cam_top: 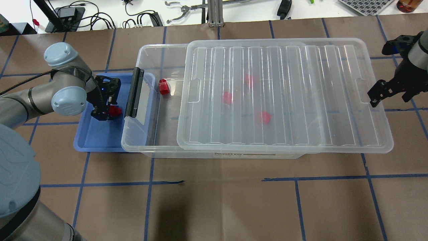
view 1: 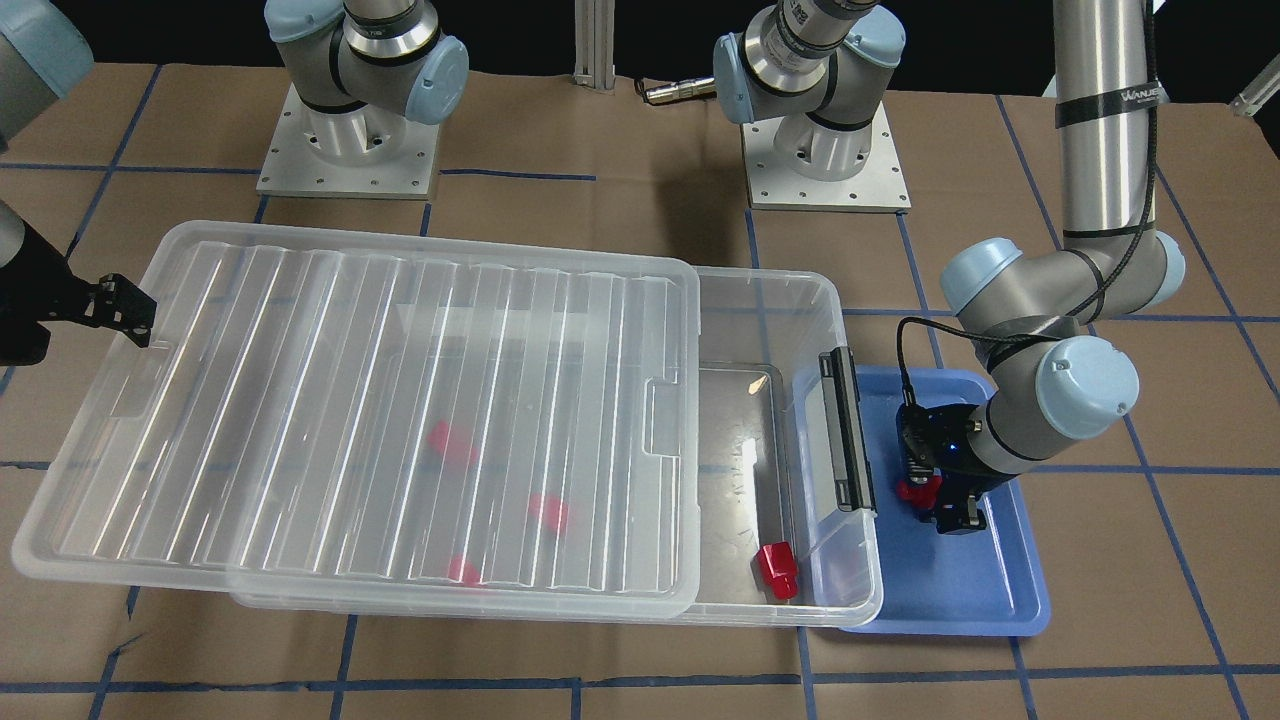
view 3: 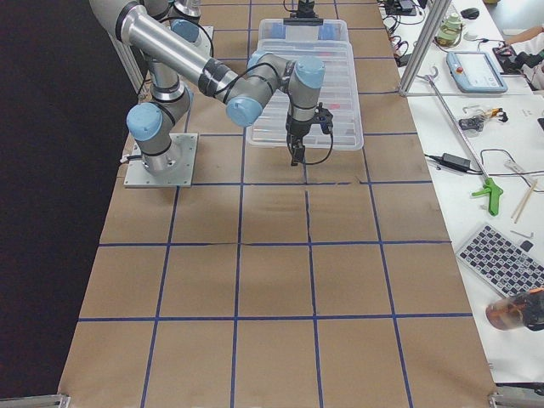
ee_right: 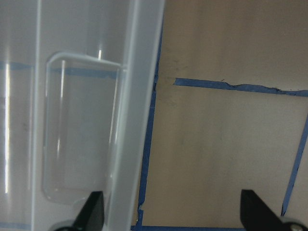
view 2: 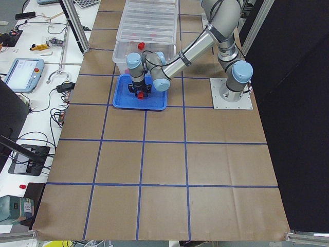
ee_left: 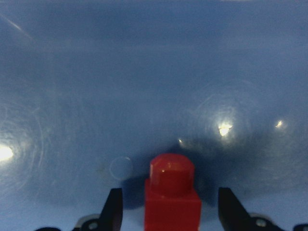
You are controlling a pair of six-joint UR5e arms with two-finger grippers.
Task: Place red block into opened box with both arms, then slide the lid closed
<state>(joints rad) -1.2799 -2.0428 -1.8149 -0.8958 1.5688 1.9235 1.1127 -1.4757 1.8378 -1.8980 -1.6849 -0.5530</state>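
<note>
A red block lies in the blue tray, stub pointing away from the wrist camera. My left gripper is open and straddles it, with a gap on each side; the overhead view shows this block too. The clear box lies beside the tray, its black latch bar facing it. The ribbed lid is slid toward my right, leaving the latch end uncovered. My right gripper is open over the lid's far short edge, near its recessed tab.
One red block lies in the box's uncovered end, and three more show through the lid. Brown paper with blue tape lines covers the table. Both arm bases stand behind the box.
</note>
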